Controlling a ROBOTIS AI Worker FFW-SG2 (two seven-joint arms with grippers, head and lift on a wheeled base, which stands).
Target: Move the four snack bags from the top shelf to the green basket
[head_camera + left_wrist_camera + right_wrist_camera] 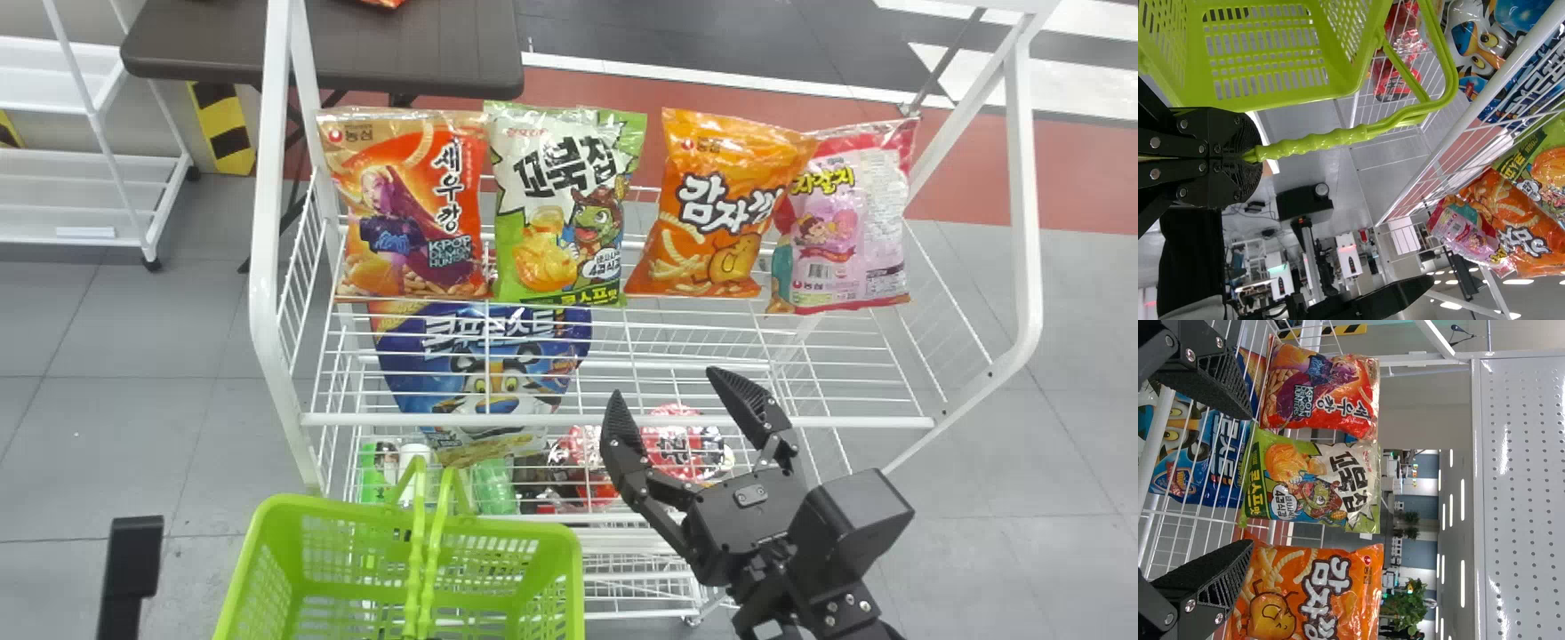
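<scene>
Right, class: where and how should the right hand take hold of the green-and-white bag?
Probably by both sides at mid-height, the right hand coming from the front: the green-and-white bag stands upright, facing the robot. The gap beside the orange bag gives one finger room; the edge near the red-orange bag is tighter, so ease in there.

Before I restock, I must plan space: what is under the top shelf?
A blue bag with a tiger, red packages and green items show through the shelf; whatever lies behind the blue bag is covered.
</scene>
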